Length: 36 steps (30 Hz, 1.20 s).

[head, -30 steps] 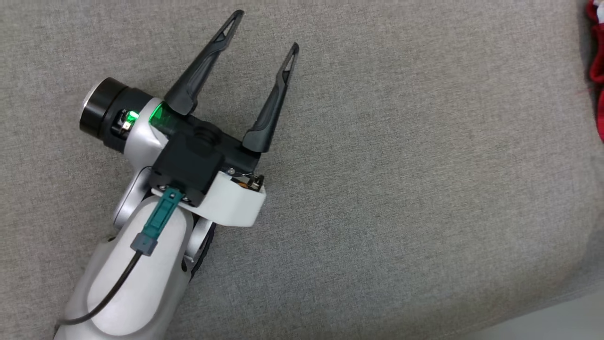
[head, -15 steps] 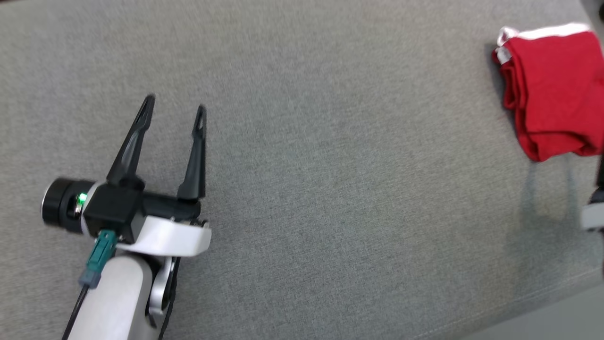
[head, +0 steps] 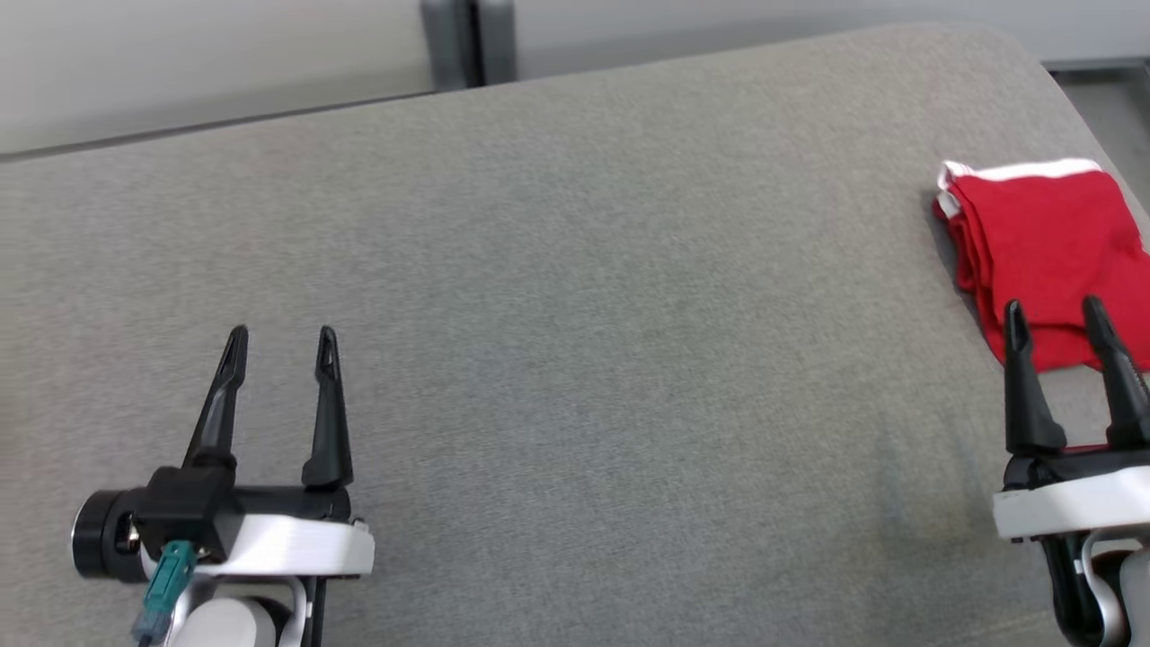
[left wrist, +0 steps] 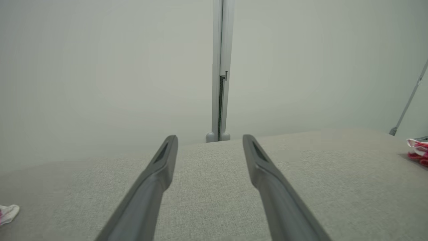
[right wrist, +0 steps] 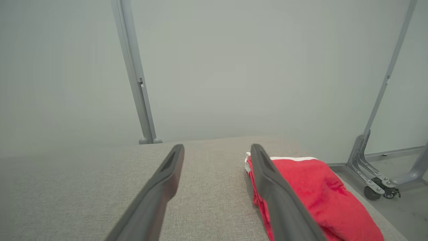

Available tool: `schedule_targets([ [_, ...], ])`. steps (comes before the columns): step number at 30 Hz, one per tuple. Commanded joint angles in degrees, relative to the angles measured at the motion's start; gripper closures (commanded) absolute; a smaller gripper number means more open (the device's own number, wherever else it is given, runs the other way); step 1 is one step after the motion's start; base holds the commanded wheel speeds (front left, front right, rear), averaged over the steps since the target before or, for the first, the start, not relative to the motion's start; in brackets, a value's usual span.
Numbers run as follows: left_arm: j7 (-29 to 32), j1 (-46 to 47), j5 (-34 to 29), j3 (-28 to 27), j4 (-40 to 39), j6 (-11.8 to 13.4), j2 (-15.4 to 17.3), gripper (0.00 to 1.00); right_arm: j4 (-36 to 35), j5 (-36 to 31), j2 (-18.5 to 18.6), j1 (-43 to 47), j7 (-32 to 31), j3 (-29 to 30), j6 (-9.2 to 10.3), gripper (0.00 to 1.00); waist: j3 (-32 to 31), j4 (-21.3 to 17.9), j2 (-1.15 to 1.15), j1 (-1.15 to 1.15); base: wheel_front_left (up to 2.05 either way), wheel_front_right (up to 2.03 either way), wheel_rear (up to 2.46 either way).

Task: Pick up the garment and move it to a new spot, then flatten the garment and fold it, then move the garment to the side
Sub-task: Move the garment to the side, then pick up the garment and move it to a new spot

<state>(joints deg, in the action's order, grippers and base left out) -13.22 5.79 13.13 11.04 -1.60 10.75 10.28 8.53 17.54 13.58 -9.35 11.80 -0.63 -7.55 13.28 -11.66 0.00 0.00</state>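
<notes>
the red garment (head: 1042, 243) lies folded in a compact bundle at the far right corner of the grey fabric bench (head: 575, 270), close to the right edge, its white band turned toward the far edge. the right gripper (head: 1053, 307) stands by the near right corner, its two dark fingers spread apart with nothing between them, pointing toward the far edge. in the head view their tips overlap the near hem of the garment, and whether they touch the cloth cannot be told. in the right wrist view one finger crosses the garment's side while the other is over bare fabric. the left gripper (head: 281, 334) is toward the near left corner, well apart from the garment, fingers likewise spread and empty over bare bench. behind the far edge rises a pale wall (left wrist: 100, 67) with a grey upright post (left wrist: 220, 67). past the right edge a grey metal frame (right wrist: 362, 157) on a caster stands on the floor (right wrist: 401, 214). a corner of another red and white cloth (left wrist: 8, 213) shows on the bench toward its left edge.
</notes>
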Motion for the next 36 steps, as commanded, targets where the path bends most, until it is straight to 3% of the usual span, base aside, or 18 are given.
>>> schedule_targets([
  [1,-0.28,-0.58,0.18,-0.33,-0.15,0.34,0.18,0.00,-0.33,-0.11,-0.03,0.51,-0.28,-0.06,0.12,0.00,-1.70,1.73,0.00,0.00,0.00,0.00,0.00],
  [8,-0.68,-5.42,1.89,-0.97,0.34,0.01,0.67,0.00,-3.50,-0.66,-0.66,4.90,-3.98,-1.39,0.12,0.00,-7.70,5.55,0.00,0.00,0.00,0.00,0.00],
  [16,0.81,-12.67,3.10,-0.64,0.60,-0.38,1.92,0.00,-6.58,-1.22,-1.74,11.94,-8.33,-1.88,0.12,0.00,-14.49,6.91,0.00,0.00,0.00,0.00,0.00],
  [29,2.32,-16.33,5.74,-1.62,-0.58,-1.52,4.11,0.00,-10.78,-1.59,-2.17,16.40,-11.87,-1.61,0.11,0.00,-16.96,7.45,0.00,0.00,0.00,0.00,0.00],
  [36,2.51,-16.12,5.94,-1.93,-1.25,-0.82,4.47,0.00,-11.59,-1.25,-2.41,16.61,-12.22,-1.42,0.11,0.00,-16.88,7.69,0.00,0.00,0.00,0.00,0.00],
])
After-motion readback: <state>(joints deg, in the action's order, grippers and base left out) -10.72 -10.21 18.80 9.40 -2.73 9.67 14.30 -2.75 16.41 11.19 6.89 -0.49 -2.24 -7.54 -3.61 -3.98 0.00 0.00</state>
